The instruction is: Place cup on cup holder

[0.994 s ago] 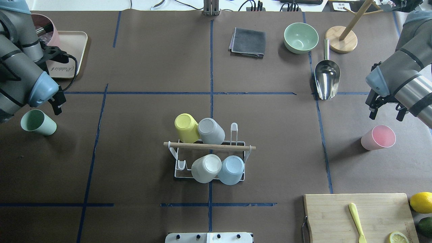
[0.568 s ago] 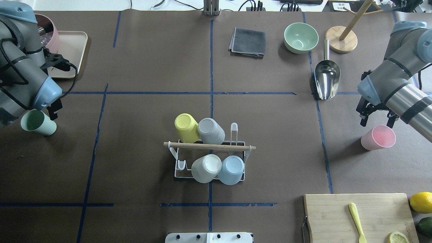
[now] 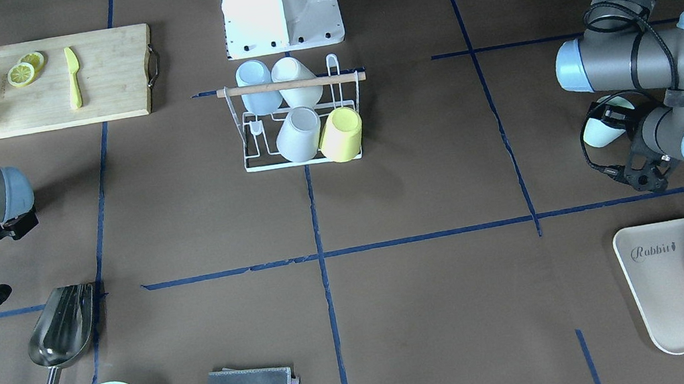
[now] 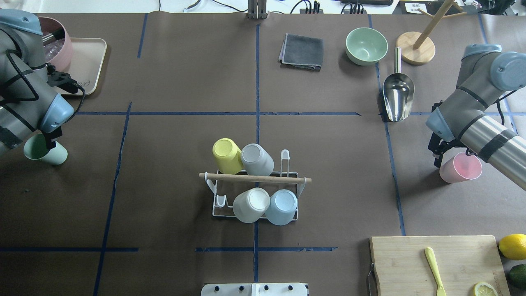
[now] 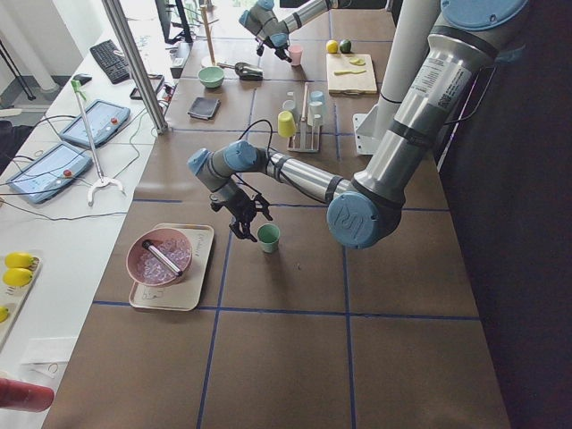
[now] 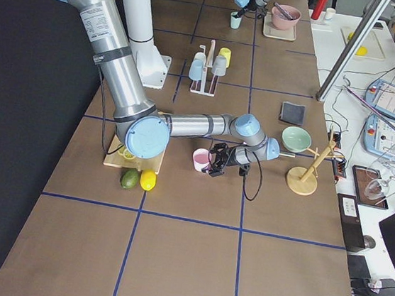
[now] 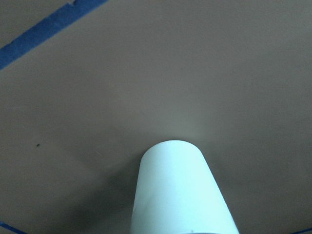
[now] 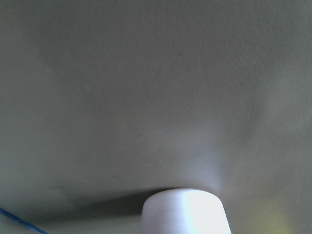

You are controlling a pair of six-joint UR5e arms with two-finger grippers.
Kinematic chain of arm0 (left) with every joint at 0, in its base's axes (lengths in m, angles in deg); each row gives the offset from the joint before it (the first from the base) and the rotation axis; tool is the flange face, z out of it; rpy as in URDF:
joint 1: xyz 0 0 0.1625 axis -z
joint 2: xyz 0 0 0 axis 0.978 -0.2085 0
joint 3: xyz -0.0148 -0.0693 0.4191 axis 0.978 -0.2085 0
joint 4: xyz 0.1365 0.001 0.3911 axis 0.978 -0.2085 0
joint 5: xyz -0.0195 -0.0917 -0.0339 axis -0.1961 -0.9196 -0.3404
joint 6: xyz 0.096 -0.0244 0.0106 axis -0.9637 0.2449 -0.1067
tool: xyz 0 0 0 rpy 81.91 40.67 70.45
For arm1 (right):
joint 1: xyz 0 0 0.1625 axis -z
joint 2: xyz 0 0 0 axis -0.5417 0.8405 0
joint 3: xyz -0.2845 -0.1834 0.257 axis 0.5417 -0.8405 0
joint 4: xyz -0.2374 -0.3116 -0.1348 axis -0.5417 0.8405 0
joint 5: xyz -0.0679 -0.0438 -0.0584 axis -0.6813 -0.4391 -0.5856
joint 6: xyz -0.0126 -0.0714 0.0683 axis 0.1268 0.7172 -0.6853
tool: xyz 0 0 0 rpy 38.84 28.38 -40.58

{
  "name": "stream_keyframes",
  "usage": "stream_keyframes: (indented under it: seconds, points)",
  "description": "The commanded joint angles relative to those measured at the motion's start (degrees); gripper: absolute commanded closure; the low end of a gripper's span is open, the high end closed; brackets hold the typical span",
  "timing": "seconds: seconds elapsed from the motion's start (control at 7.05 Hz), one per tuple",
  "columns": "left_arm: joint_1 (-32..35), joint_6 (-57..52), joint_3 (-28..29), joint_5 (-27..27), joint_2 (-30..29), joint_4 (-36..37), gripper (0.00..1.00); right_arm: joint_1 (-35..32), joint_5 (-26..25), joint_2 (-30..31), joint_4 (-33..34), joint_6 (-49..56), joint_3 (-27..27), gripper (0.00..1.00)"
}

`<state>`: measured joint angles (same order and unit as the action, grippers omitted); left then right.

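The left gripper (image 5: 248, 223) hangs low with its dark fingers spread, pinching nothing. In the overhead view one finger shows at the rim of the green cup (image 4: 46, 154); whether it touches cannot be told. That cup is a smooth, matte tumbler that tapers to a narrower base. It stands mouth up on the table (image 4: 164, 82), which is covered in brown paper crossed by blue tape lines.

The right gripper (image 4: 451, 155) is also spread and holds nothing, its fingers at the twelve o'clock side of the pink cup (image 4: 462, 169). This is the same tapered, matte shape, mouth up, with a thin pale rim.

The cup holder (image 4: 254, 178) stands at the table's middle. It is a thin white wire frame with looped upright prongs and a round, pale wooden rod across its top. Taking it as the dial's centre in the overhead view, the green cup is near nine o'clock and the pink cup near three, both well apart from it.

Four tumblers sit upturned on its prongs: yellow cup (image 4: 226, 155), grey cup (image 4: 257, 159), cream cup (image 4: 251, 204) and blue cup (image 4: 282, 206).

Toward one o'clock lie a shiny metal scoop (image 4: 397, 97) and a glossy green bowl (image 4: 366, 46). A folded grey cloth (image 4: 302, 51) lies at twelve.
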<state>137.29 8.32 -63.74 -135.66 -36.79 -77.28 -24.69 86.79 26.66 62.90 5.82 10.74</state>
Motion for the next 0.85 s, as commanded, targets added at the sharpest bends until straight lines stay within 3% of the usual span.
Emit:
stream_keyframes:
  seconds: [0.0, 0.71]
  points:
    - [0.44, -0.04, 1.78, -0.4, -1.54, -0.01, 0.0, 0.97, -0.1, 0.29, -0.05, 0.2, -0.12, 0.01]
    - [1.06, 0.05, 6.87, -3.74, -3.21, -0.01, 0.0, 2.47, -0.54, 1.26, -0.13, 0.55, -0.12, 0.02]
